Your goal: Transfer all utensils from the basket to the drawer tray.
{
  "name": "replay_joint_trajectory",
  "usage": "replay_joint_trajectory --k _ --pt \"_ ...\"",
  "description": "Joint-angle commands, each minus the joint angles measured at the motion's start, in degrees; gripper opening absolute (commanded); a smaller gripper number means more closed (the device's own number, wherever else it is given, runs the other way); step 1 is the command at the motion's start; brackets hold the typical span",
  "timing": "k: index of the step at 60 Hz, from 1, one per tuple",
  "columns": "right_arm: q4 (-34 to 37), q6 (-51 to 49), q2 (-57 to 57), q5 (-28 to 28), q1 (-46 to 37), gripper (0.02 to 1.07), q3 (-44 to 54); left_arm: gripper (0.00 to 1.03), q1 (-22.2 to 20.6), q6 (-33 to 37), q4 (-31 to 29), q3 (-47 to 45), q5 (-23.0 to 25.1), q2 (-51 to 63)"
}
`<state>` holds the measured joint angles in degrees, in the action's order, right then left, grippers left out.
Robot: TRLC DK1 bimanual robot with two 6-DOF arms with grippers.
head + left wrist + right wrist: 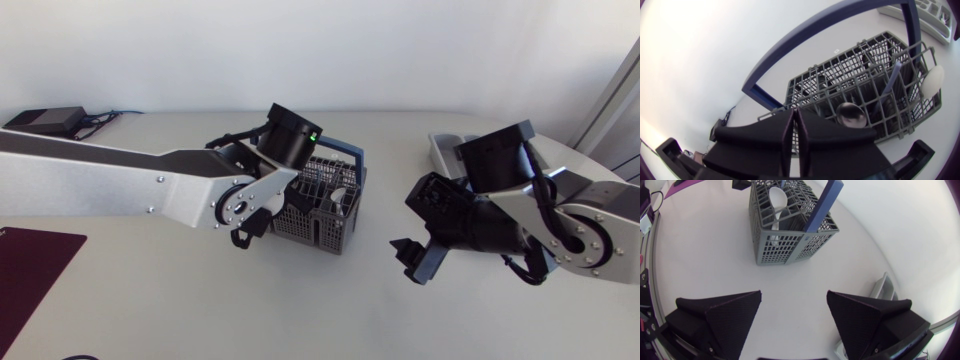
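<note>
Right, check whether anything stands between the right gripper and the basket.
Nothing visible does: only bare table lies between the open right gripper and the basket. At the basket itself, its blue handle crosses the top and the left arm hangs over its other side.

white table point(200, 310): basket point(312, 228), tray point(438, 148), maroon mat point(30, 270).

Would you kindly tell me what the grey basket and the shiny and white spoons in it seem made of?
Grey lattice basket: likely moulded plastic, matte, thin uniform grid. Round dark spoon bowl: seemingly polished metal, mirror-like reflections. White spoon: probably plastic, opaque, dull sheen.
</note>
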<state>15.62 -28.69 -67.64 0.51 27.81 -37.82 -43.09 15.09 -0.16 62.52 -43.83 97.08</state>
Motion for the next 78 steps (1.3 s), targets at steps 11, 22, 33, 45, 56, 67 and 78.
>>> replay_joint_trajectory --k 11,22,33,45,56,67,78 --pt "-0.6 1.2 -1.1 0.5 0.9 0.96 2.1 0.05 -0.2 0.9 3.5 -2.5 -0.6 -2.9" --pt "-0.6 1.3 -1.1 0.5 1.4 0.97 2.4 0.12 -0.3 0.9 3.7 -3.0 -0.5 -2.6" --pt "-0.6 1.4 -1.1 0.6 1.7 0.97 2.2 0.47 -0.4 1.9 3.9 -2.8 -0.5 -2.0" --pt "-0.7 1.7 -1.5 0.6 1.9 0.97 2.4 0.85 -0.2 2.9 3.5 -3.8 -0.5 -2.1" --pt "-0.9 1.9 -1.7 1.1 2.7 0.97 2.2 0.89 -0.2 3.0 3.9 -4.9 -0.4 -2.9" --pt "-0.9 2.1 -1.4 1.3 2.9 0.97 2.1 0.89 1.0 3.0 3.8 -5.5 0.9 -7.5" --pt "-0.5 2.3 -1.3 1.3 3.2 0.97 1.3 0.89 4.8 2.8 1.7 -5.9 6.2 -11.9"
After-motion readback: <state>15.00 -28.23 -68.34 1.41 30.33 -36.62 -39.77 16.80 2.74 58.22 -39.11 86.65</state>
